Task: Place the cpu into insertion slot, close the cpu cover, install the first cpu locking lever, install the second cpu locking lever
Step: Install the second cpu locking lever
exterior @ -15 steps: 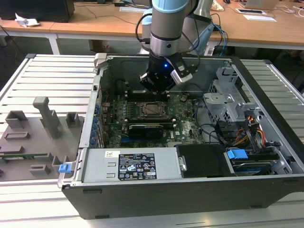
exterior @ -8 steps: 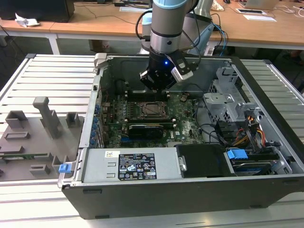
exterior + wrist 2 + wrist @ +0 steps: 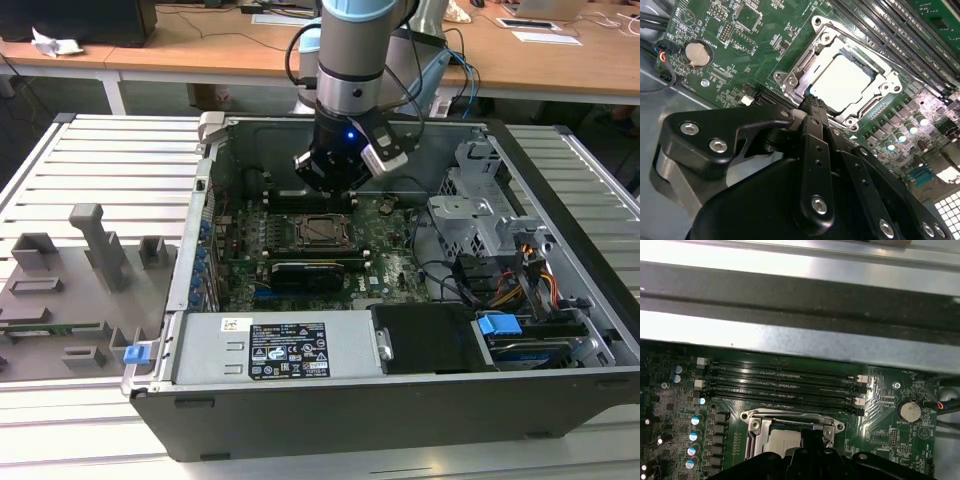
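One gripper (image 3: 812,102), seemingly narrowed, hides part of the cpu cover (image 3: 805,70).

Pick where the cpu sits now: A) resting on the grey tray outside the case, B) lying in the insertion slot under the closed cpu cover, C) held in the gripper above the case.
B: the cpu lies in the insertion slot, framed by the cpu cover.
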